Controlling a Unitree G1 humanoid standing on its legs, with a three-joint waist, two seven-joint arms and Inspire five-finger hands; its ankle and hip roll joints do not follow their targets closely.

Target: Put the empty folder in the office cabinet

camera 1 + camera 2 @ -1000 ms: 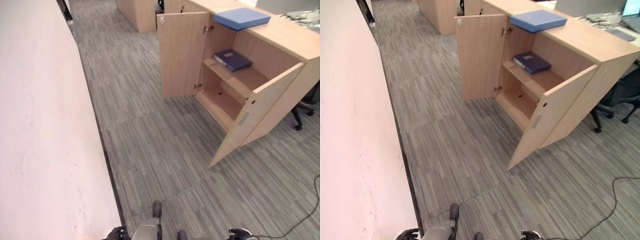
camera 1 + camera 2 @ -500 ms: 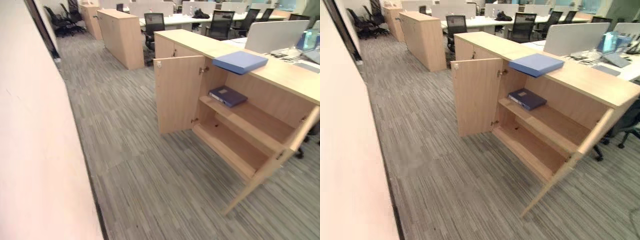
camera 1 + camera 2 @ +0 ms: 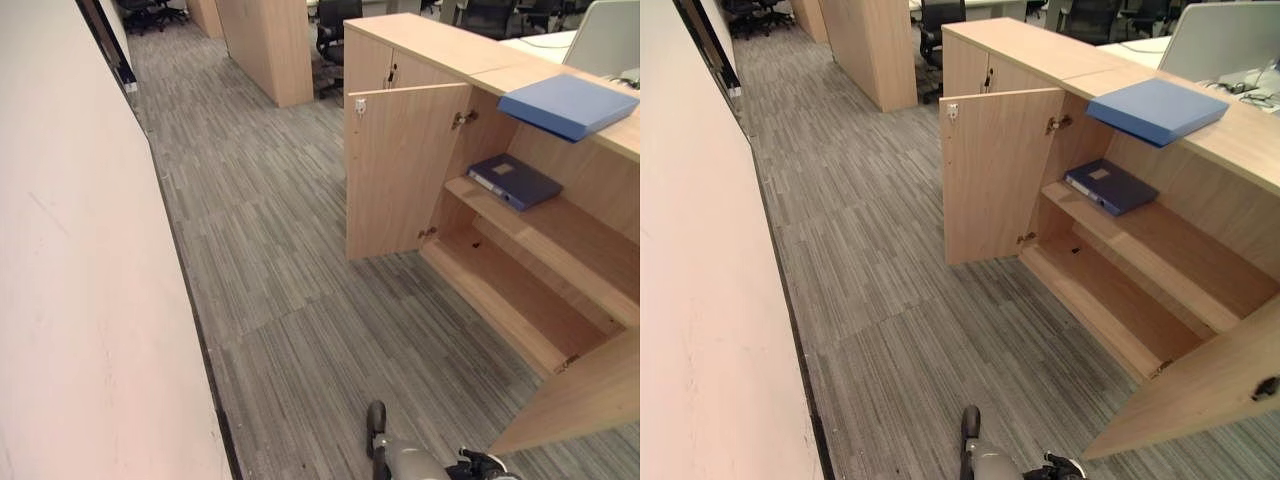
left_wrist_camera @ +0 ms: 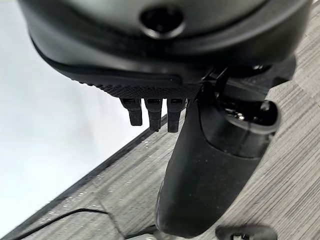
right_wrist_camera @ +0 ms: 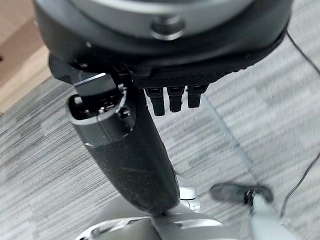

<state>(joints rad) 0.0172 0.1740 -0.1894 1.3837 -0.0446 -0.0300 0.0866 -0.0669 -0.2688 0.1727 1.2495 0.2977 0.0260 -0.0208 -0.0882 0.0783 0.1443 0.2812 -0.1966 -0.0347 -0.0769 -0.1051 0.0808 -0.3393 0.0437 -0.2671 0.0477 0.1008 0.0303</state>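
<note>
The head camera is tipping back down toward the floor compared with half a second ago, when it was looking out across the office, and the cabinet [image 3: 500,230] is showing nearer and further to the right. The whole picture has shifted, so this is the camera moving, not the furniture. By my reading, the robot is still approaching and lining itself up; no reach has begun.

The light blue folder [image 3: 568,104], which I am taking as the empty one, is lying flat on the cabinet's top, one corner overhanging the front edge above the open compartment. A darker blue folder [image 3: 514,180] is lying on the upper shelf [image 3: 560,235] inside. The lower shelf [image 3: 510,305] is bare. Both doors are standing open: the left door [image 3: 398,170] swung wide, the right door [image 3: 580,400] reaching into the foreground.

The left robot hand [image 4: 155,112] is hanging over the carpet [image 3: 290,270] beside the wall [image 3: 80,280], fingers relaxed and holding nothing. The right robot hand [image 5: 172,100] is likewise hanging slack over the carpet, fingers loose, touching nothing. The folder is well apart from both.
</note>
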